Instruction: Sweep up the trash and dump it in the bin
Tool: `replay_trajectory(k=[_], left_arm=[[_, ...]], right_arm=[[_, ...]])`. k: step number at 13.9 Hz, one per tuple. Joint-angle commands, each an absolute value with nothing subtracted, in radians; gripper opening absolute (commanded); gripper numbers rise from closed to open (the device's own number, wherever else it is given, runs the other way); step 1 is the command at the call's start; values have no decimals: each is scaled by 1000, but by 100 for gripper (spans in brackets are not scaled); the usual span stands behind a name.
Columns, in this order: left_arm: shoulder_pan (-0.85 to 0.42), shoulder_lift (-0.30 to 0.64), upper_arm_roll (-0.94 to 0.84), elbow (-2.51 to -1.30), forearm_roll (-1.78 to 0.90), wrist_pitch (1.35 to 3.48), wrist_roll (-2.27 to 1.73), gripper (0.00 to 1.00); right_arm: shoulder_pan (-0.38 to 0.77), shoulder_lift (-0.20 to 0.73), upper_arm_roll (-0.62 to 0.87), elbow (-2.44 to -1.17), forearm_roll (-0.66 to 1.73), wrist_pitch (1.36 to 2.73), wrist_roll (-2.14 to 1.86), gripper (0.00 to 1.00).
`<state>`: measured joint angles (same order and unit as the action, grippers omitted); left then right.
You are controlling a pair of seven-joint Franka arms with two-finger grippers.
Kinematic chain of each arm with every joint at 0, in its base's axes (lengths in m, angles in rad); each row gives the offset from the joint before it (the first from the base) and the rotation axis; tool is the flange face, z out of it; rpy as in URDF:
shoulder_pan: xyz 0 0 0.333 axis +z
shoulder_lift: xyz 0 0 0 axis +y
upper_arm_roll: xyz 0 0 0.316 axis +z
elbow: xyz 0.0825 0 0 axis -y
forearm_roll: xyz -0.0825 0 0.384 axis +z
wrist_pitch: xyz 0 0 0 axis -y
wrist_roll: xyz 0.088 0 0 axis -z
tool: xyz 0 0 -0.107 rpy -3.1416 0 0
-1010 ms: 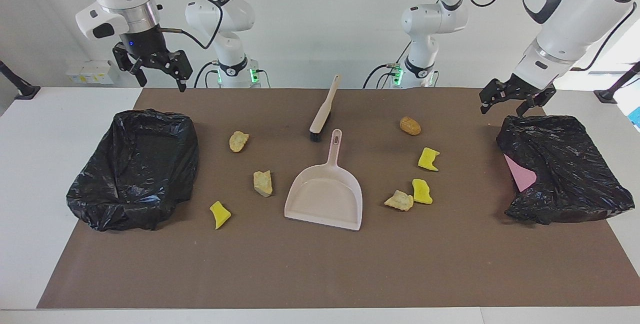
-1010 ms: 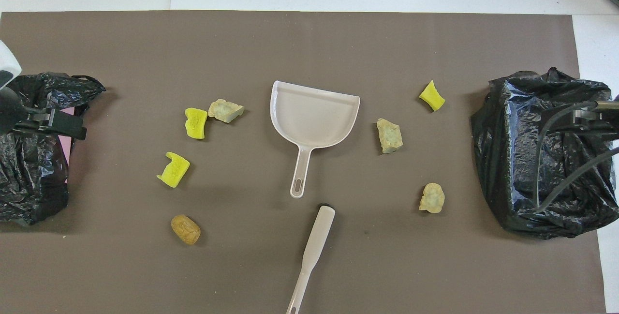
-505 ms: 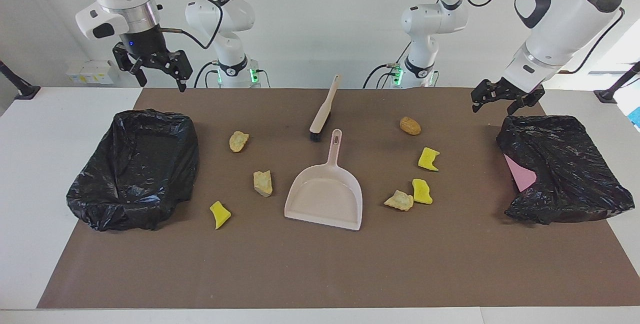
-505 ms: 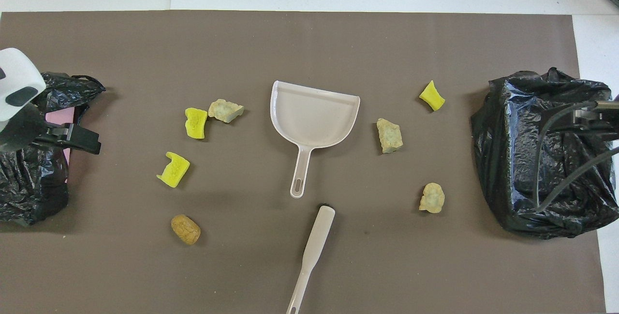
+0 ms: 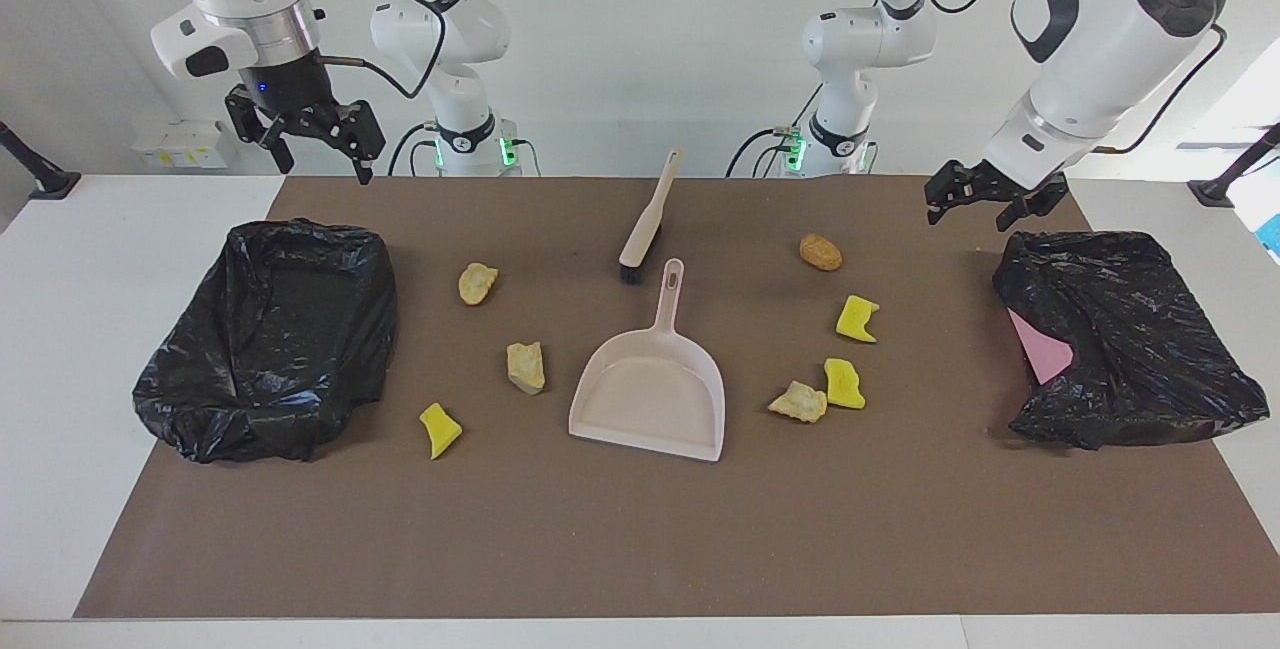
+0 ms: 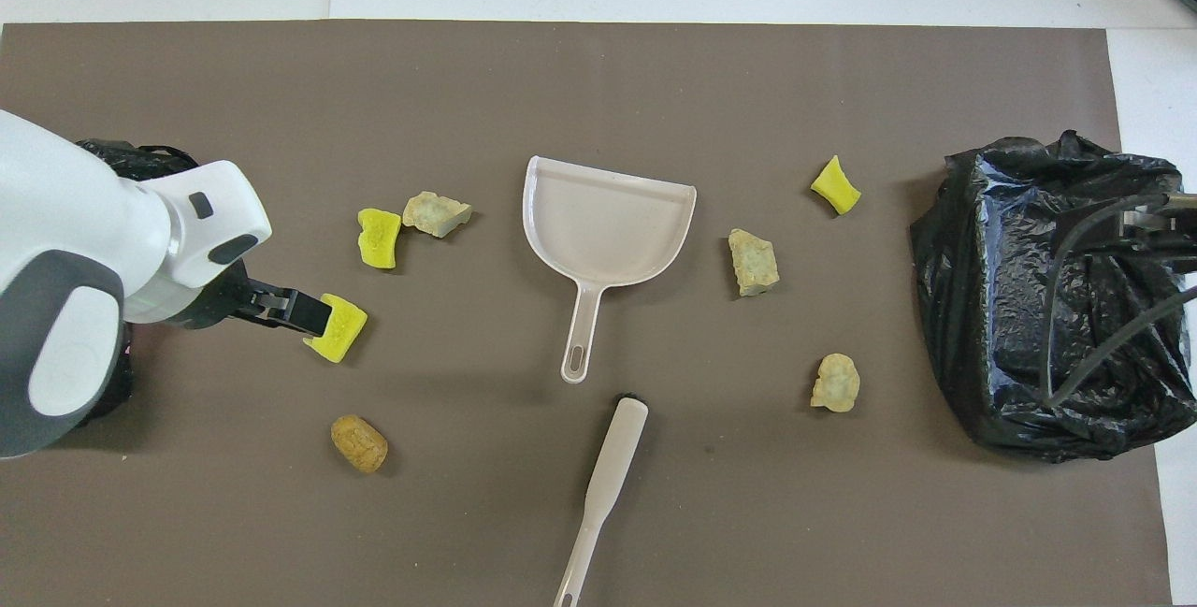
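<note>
Seven scraps of trash lie loose on the brown mat (image 5: 640, 529) covering the bench (image 5: 60, 329), none in either bin. Nearest the robots sits the brush (image 5: 648, 217), bristles down, its head just short of the dustpan (image 5: 650, 394) handle. Level with it, the orange-brown lump (image 5: 820, 252) lies toward the left arm's end and a tan chunk (image 5: 478, 283) toward the right arm's end. Farther out come two yellow foam bits (image 5: 857, 318) (image 5: 843, 383), the second touching another tan chunk (image 5: 800, 402). Across the dustpan from these rest a third tan chunk (image 5: 526, 367) and, farthest from the robots, a lone yellow bit (image 5: 440, 429). The pale pink pan lies flat at mid-mat, mouth away from the robots.

One black-lined bin (image 5: 270, 334) stands at the right arm's end; the second bin (image 5: 1125, 334), with a pink patch showing, at the left arm's end.

Left claw (image 5: 970, 212) hangs in the air over the mat by the yellow bit nearest the robots, fingers apart, holding nothing. Right claw (image 5: 318, 161) waits raised over its bin, fingers apart and empty.
</note>
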<state>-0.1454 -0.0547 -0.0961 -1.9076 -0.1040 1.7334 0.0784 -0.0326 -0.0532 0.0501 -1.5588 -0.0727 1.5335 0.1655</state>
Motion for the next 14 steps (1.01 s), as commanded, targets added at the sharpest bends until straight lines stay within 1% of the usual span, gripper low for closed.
replay_trajectory(k=[1, 3, 5, 6, 9, 12, 14], left_arm=[[-253, -91, -78, -2002, -121, 1819, 40, 100], [-317, -100, -80, -2080, -123, 1886, -33, 100], [-411, -95, -80, -2118, -123, 1945, -105, 100], [-458, -91, -80, -2141, -123, 1980, -148, 100], [-589, -100, -80, -2232, -123, 2088, -241, 100], [-720, -97, -80, -2255, -123, 2097, -285, 100], [-802, -98, -80, -2298, -123, 2141, -311, 100]], right_arm=[[-43, -60, 60, -1566, -67, 1557, 140, 100], [-31, -60, 61, -1594, -66, 1607, 149, 100], [-26, -52, 74, -1618, -64, 1653, 155, 100], [-6, -45, 74, -1629, -64, 1672, 166, 100], [70, -22, 74, -1664, -64, 1710, 247, 100], [168, 18, 74, -1709, -64, 1779, 378, 100], [224, 60, 74, -1718, -64, 1827, 461, 100]])
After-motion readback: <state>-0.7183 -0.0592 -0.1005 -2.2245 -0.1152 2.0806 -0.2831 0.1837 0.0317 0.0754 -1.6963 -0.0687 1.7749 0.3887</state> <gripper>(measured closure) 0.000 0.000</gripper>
